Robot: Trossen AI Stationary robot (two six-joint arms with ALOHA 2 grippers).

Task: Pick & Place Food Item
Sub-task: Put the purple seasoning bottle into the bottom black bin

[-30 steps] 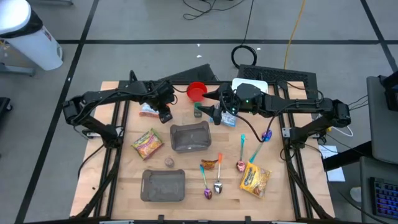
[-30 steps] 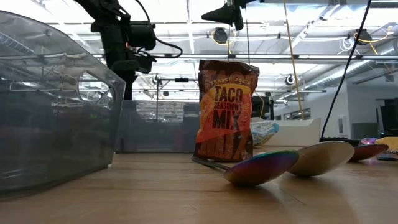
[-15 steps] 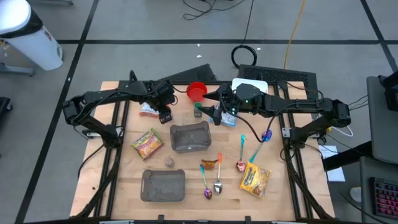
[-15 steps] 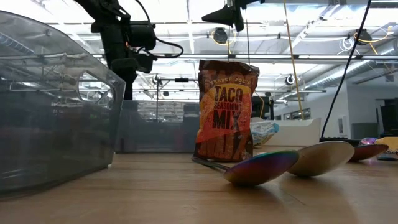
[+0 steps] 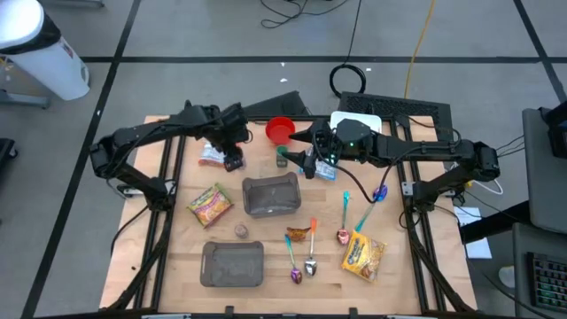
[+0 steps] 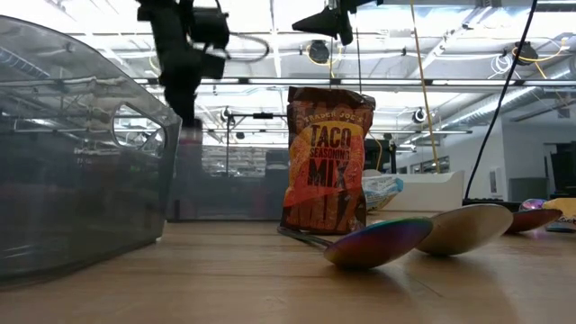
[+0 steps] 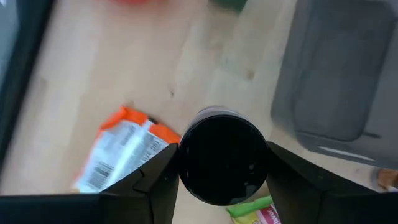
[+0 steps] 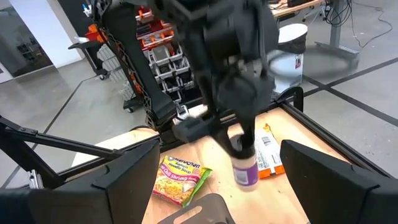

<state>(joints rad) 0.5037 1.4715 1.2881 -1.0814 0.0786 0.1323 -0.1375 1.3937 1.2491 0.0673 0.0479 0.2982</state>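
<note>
My left gripper (image 5: 232, 160) hangs over the far left of the table, shut on a small jar (image 8: 245, 169) with a black cap and a pale purple label. In the left wrist view the round black cap (image 7: 221, 155) fills the gap between the fingers. An orange-and-white packet (image 5: 211, 155) lies flat on the wood just beside and below it. A yellow-green noodle packet (image 5: 209, 204) lies nearer. My right gripper (image 5: 304, 163) hovers level at the far middle, open, with nothing between its fingers. My left gripper pinches the jar at its capped top (image 8: 238, 144) between the two fingers (image 7: 154, 182), one on each side. The fingers come from above, pointing steeply down. The jar hangs upright below them, lifted clear of the table.
A grey bin (image 5: 270, 195) stands at the table's middle and a second bin (image 5: 232, 264) near the front. A red bowl (image 5: 280, 130) sits at the far edge. Coloured spoons (image 5: 306, 252) and a taco mix packet (image 5: 363, 255) lie at the near right.
My left gripper has risen straight up with the jar, still shut on it. The jar now hangs higher above the orange-and-white packet.
</note>
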